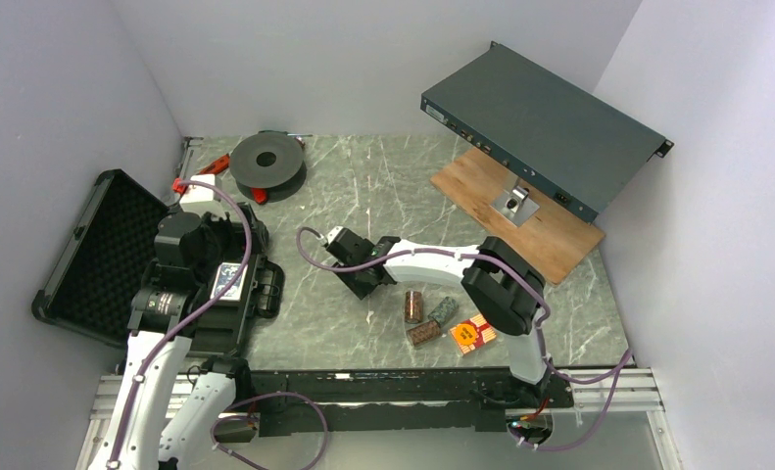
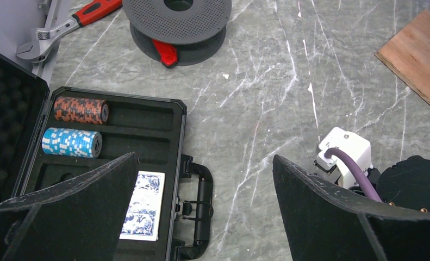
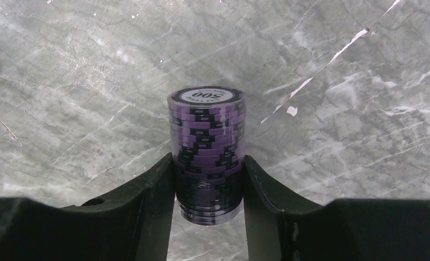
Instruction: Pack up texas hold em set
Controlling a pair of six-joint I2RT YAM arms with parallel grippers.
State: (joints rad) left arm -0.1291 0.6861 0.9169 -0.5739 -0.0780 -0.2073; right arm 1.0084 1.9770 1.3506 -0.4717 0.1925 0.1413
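Poker case [image 2: 142, 117] lies open at nine o'clock on the table [image 1: 383, 186], with an orange stack [image 2: 81, 110], a blue stack [image 2: 71, 142] and cards [image 2: 143, 205] inside. We see our right gripper [image 3: 208, 182] clamping a purple stack [image 3: 207, 136]; our left gripper [image 2: 204, 160] hangs spread, empty.

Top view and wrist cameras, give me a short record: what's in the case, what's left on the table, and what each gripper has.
case: briefcase, open
in case: orange chip stack, blue chip stack, card deck
on table: loose chip stacks, red card deck
left gripper: open, empty
right gripper: shut on purple chip stack
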